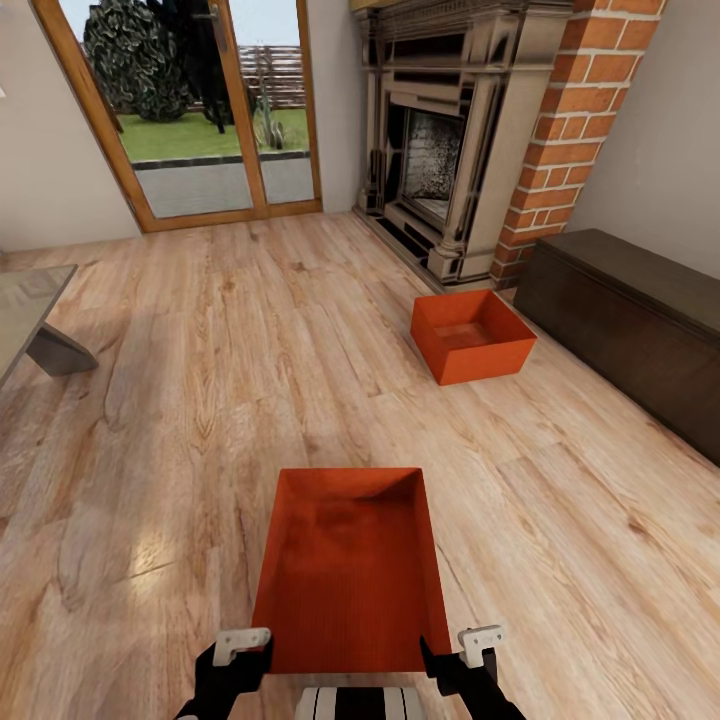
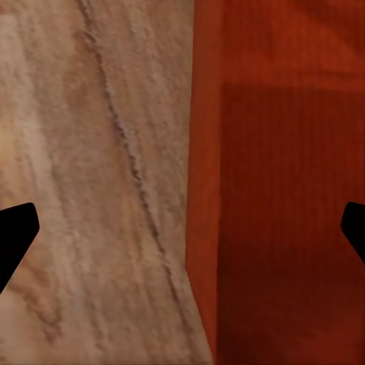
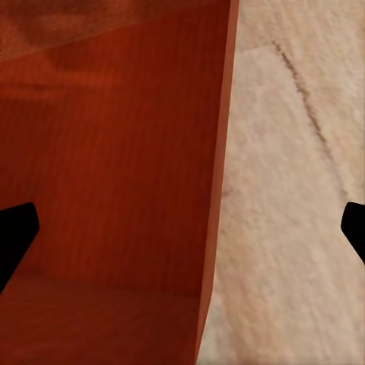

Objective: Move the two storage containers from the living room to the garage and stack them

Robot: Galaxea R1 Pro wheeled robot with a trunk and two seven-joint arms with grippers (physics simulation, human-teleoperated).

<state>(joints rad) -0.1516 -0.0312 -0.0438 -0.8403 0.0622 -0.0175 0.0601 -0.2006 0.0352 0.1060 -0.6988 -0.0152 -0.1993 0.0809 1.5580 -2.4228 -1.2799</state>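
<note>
- Head view: The robot is standing in the living room, facing the fireplace [image 1: 430, 150] and the glass doors [image 1: 210, 110]. The near storage container [image 1: 350, 570] is lying on the wood plank floor [image 1: 200, 400] directly in front of the trunk, its long axis pointing away from the robot. The far storage container [image 1: 470, 335] is sitting on the same floor near the brick chimney [image 1: 575, 130], just beside the dark bench [image 1: 630, 320]. The left claw [image 1: 235, 655] is positioned at the near container's left front corner and the right claw [image 1: 470, 650] at its right front corner. This symmetric placement appears intended for a two-arm lift, one claw per side wall.
- Left wrist view: The left claw [image 2: 182, 228] is standing wide open, its dark fingertips [image 2: 15, 236] showing at opposite edges. The near container's side wall [image 2: 201, 190] is running between them, floor on one side and container interior on the other, so the claw is straddling the wall without closing on it.
- Right wrist view: The right claw [image 3: 182, 228] is likewise spread open, fingertips [image 3: 15, 239] well apart, with the opposite side wall [image 3: 217, 190] between them. No grip is established.
- Judgement: The step in hand is gripping both walls; transport to the garage has not yet begun.
</note>
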